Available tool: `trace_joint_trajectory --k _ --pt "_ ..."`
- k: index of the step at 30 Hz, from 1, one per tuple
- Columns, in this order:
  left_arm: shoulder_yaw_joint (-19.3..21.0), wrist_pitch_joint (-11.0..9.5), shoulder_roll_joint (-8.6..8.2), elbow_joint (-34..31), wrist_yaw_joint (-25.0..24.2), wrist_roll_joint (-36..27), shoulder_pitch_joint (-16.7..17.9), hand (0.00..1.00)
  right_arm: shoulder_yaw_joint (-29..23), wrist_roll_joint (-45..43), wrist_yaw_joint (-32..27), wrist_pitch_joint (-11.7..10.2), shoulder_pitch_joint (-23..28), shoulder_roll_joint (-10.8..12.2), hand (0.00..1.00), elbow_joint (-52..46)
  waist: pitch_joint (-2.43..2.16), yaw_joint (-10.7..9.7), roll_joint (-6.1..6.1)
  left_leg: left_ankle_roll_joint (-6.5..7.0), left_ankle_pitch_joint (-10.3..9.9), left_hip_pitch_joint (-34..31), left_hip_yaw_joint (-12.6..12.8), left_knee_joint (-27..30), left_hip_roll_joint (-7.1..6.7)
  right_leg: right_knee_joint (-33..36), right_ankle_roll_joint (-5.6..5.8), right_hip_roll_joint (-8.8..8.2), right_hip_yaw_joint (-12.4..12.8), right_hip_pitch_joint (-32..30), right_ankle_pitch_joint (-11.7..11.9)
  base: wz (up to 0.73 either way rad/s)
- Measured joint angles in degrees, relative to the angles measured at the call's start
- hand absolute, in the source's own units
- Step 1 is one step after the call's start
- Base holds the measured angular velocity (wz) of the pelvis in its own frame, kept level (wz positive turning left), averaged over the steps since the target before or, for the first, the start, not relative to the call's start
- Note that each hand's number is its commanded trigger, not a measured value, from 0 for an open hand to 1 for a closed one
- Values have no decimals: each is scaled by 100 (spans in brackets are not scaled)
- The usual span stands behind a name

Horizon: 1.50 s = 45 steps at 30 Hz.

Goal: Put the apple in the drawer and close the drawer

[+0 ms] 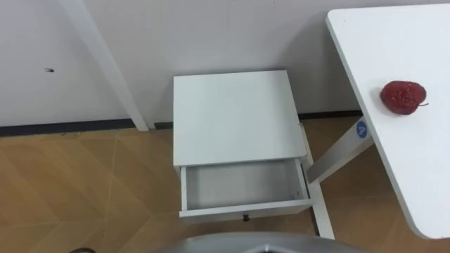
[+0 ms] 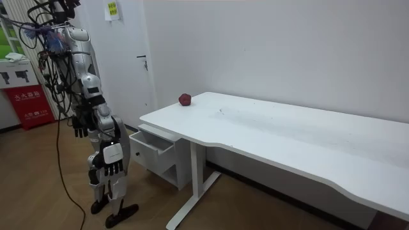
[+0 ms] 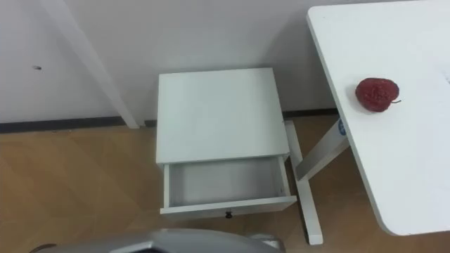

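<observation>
A dark red apple [image 1: 403,96] lies on the white table [image 1: 415,169], near its far left corner. To the table's left a small white cabinet [image 1: 235,116] stands against the wall, and its drawer [image 1: 246,209] is pulled out with nothing inside. In the room view I stand in front of the drawer [image 2: 150,145], arms hanging down. My left hand [image 2: 80,124] and my right hand [image 2: 114,167] both hang at my sides with relaxed fingers, holding nothing. The apple [image 2: 185,99] is well above and beyond both hands.
The table's white leg [image 1: 337,151] and foot stand just right of the cabinet. A white door frame [image 1: 105,63] runs up the wall to the left. Wooden floor [image 1: 84,183] spreads to the cabinet's left and front.
</observation>
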Motion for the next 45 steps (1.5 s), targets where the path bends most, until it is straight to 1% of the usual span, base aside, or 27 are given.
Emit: trace_joint_trajectory --k 5,7,11,14,15,16,17,18,19,20,22,23,24,25,26,27,28,30,33,35,37,38,39,42,43,44,45 --pt "-1 -5 -17 18 -24 -27 6 0 -10 29 -33 -10 -3 0 0 7 -1 -3 6 0 0 12 -2 9 -2 1 0 3 26 15 0 0" --pt "-9 -22 -58 80 -11 -51 1 0 -10 81 -95 -35 -13 1 0 7 3 4 11 0 0 36 -2 10 -3 3 -1 12 79 32 0 0" --pt "-14 -51 -126 177 -12 -62 -20 0 -60 612 -302 -75 -12 1 0 5 9 -15 19 -5 -9 81 -13 5 -1 -5 -2 18 88 75 -1 0" --pt "43 -56 -129 192 -7 -59 -71 0 -451 1156 -554 -77 -11 3 0 3 9 -21 25 -4 -9 88 -12 6 -2 -6 -5 18 98 74 -5 0" --pt "142 -54 -129 196 8 -60 -79 0 -542 1316 -698 -71 4 7 0 25 10 -21 24 -5 -8 89 -11 7 -1 -4 -6 23 123 69 -9 -5" --pt "314 -54 -129 198 13 -64 -61 0 -767 1621 -837 -70 47 20 0 30 11 -25 22 -5 -9 97 7 10 2 3 -6 29 156 64 -11 -6" --pt "382 -54 -127 198 23 -67 -64 0 -896 1819 -912 -76 85 26 0 15 11 -35 22 -6 -9 97 12 10 4 2 -6 32 163 64 -11 -6" --pt "498 -57 -127 198 72 -78 -48 0 -1194 2362 -1077 -110 121 31 0 -2 12 -73 22 -6 -9 96 23 8 3 -2 -6 34 171 67 -10 -6" --pt "549 -70 -120 192 143 -206 -43 0 -1427 2973 -1241 -181 148 30 0 -7 20 -143 12 -7 -10 102 52 6 3 -9 -6 36 192 61 -10 -9" --pt "602 -88 -120 187 169 -282 -47 0 -1546 3302 -1313 -209 157 31 0 -33 20 -163 9 -10 -11 104 82 5 1 -10 -6 36 219 44 -10 -19" --pt "818 -158 -119 188 273 -447 -14 0 -2094 4479 -1544 -320 151 35 0 -113 25 -214 -12 -12 -16 109 148 2 7 1 -8 40 260 8 -11 -17" --pt "882 -200 -115 188 275 -497 -18 0 -2231 4727 -1620 -324 140 34 0 -167 25 -221 -19 -11 -16 110 159 2 5 7 -8 42 284 0 -11 -9" --pt "994 -308 -105 191 275 -515 -2 0 -2478 5143 -1744 -396 156 34 0 -257 24 -257 -29 -8 -21 103 163 2 -5 2 -7 45 308 -16 -11 -7" --pt "1090 -399 -84 193 279 -514 25 0 -2704 5574 -1850 -516 94 32 0 -291 24 -324 -53 -5 -24 96 165 1 -7 2 -4 46 314 -29 -14 -7" --pt "1143 -434 -74 193 297 -517 33 0 -2817 5797 -1882 -569 66 29 0 -295 21 -334 -62 -6 -30 92 174 2 -7 0 -3 50 321 -34 -14 -5" --pt "1202 -483 -62 192 369 -516 54 0 -2985 6211 -1981 -676 27 25 0 -297 13 -344 -89 -10 -38 90 191 3 -9 -1 -3 57 322 -43 -14 -8" --pt "1253 -506 -56 177 401 -518 76 0 -3087 6591 -2080 -765 -11 13 0 -297 6 -347 -111 -13 -46 85 208 5 -13 0 -3 64 335 -57 -14 -8" --pt "1314 -530 -54 153 423 -517 121 0 -3225 7065 -2242 -882 -46 8 0 -353 1 -341 -127 -20 -57 72 292 7 0 6 -7 76 382 -103 -9 -14" --pt "1320 -555 -24 148 488 -517 165 0 -3383 7509 -2482 -1020 -60 11 0 -561 -2 -350 -130 -25 -70 47 302 54 2 1 -6 72 402 -109 -7 -7" --pt "1347 -586 9 79 494 -517 187 0 -3385 7779 -2659 -1118 -51 12 0 -775 -5 -342 -126 -25 -70 11 299 78 0 22 -5 68 404 -135 -6 -4" --pt "1347 -660 78 11 521 -517 181 0 -3386 7957 -2884 -1296 -73 11 0 -1084 -8 -331 -116 -25 -70 -33 299 84 2 92 -5 71 422 -223 -6 -6" --pt "1347 -677 90 -1 529 -517 181 0 -3386 7966 -2930 -1336 -72 10 0 -1152 -9 -332 -115 -25 -70 -32 299 85 2 93 -5 71 423 -222 -6 -5" --pt "1346 -742 99 -15 569 -517 181 0 -3385 8000 -3009 -1423 -75 8 0 -1270 -12 -322 -117 -25 -70 -18 301 85 2 101 -5 74 441 -216 -6 -5" --pt "1339 -836 99 -35 591 -516 185 0 -3385 8102 -3351 -1460 -111 10 0 -1748 -10 -321 -121 -25 -70 -19 301 85 -3 118 -5 74 463 -228 -6 -2" --pt "1350 -850 101 -40 591 -518 200 0 -3404 8136 -3489 -1507 -95 8 0 -1982 -26 -330 -151 -25 -70 -19 306 82 -3 162 -4 73 477 -259 -10 -5" --pt "1350 -853 106 -49 591 -516 217 0 -3427 8144 -3560 -1535 -81 3 0 -2097 -16 -333 -138 -25 -70 -19 315 81 -2 189 -4 75 496 -284 -11 -7" --pt "1350 -861 122 -75 590 -514 261 0 -3430 8141 -3668 -1591 -85 -42 0 -2263 -15 -346 -153 -24 -70 -21 310 82 -2 199 -4 76 498 -287 -11 -4"
